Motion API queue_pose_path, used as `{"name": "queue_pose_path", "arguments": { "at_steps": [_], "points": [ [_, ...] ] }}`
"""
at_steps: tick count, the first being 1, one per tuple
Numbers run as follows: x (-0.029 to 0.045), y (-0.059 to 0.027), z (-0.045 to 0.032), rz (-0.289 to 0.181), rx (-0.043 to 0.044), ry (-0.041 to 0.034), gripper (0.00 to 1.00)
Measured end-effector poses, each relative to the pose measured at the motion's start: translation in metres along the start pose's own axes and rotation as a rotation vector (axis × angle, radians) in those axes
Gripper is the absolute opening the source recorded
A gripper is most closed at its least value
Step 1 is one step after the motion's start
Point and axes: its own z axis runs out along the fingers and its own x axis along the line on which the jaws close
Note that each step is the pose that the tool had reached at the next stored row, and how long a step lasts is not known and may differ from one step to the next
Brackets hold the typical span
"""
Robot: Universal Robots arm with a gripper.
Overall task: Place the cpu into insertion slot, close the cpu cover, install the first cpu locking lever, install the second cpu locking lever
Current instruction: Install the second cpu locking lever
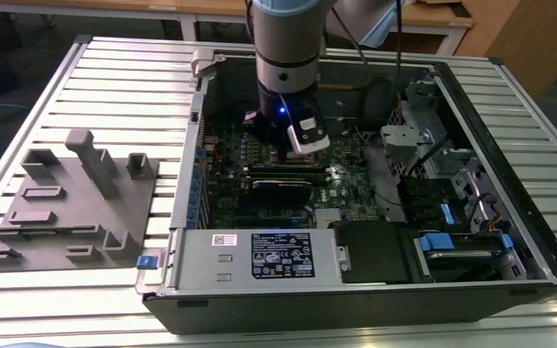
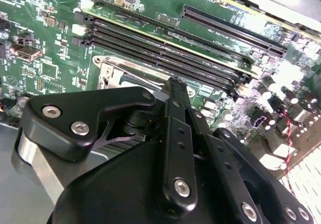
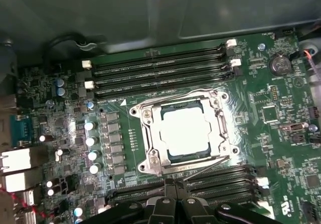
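— Where do we find the small flat square cpu with its pale silver-grey metal top?

— In the first wrist view we see it lying flat in the square black insertion slot on the green motherboard, between two banks of long black memory slots; the thin silver metal cpu cover frames it, lying down around it.

— And the black claw?

— We see its fingertips pressed together, holding nothing; it stands just beside the socket's edge, over the nearer memory slots, apart from the cpu; in the exterior view the grey arm reaches down into the open black computer case, near its middle, on the slatted metal table.
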Motion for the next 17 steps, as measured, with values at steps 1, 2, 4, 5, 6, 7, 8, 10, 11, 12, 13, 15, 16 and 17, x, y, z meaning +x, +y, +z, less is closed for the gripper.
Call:
{"name": "queue_pose_path", "arguments": {
  "at_steps": [1,2,4,5,6,7,8,10,11,12,13,15,16,17],
  "points": [
    [0.0001,0.0000,0.0018,0.000,0.0000,0.0000,0.11],
    [0.0003,-0.0001,0.0035,0.000,0.0002,0.0001,0.11],
    [0.0006,-0.0003,0.0072,0.000,0.0001,0.0001,0.11],
    [0.0007,-0.0003,0.0091,0.000,0.0002,0.0001,0.11],
    [0.0008,-0.0004,0.0107,0.000,0.0000,0.0001,0.11],
    [0.0009,-0.0004,0.0119,0.000,-0.0001,0.0000,0.11],
    [0.0010,-0.0004,0.0127,0.000,0.0000,0.0000,0.11],
    [0.0010,-0.0004,0.0136,0.000,0.0000,0.0000,0.11],
    [0.0011,-0.0004,0.0140,0.000,0.0001,0.0001,0.11],
    [0.0013,-0.0004,0.0143,0.000,-0.0001,0.0001,0.11],
    [0.0015,-0.0005,0.0145,0.000,-0.0002,0.0002,0.11],
    [0.0025,-0.0007,0.0148,0.000,-0.0014,0.0004,0.11],
    [0.0035,-0.0009,0.0148,0.000,-0.0028,0.0006,0.11],
    [0.0048,-0.0011,0.0148,0.000,-0.0045,0.0009,0.11]
  ]
}}
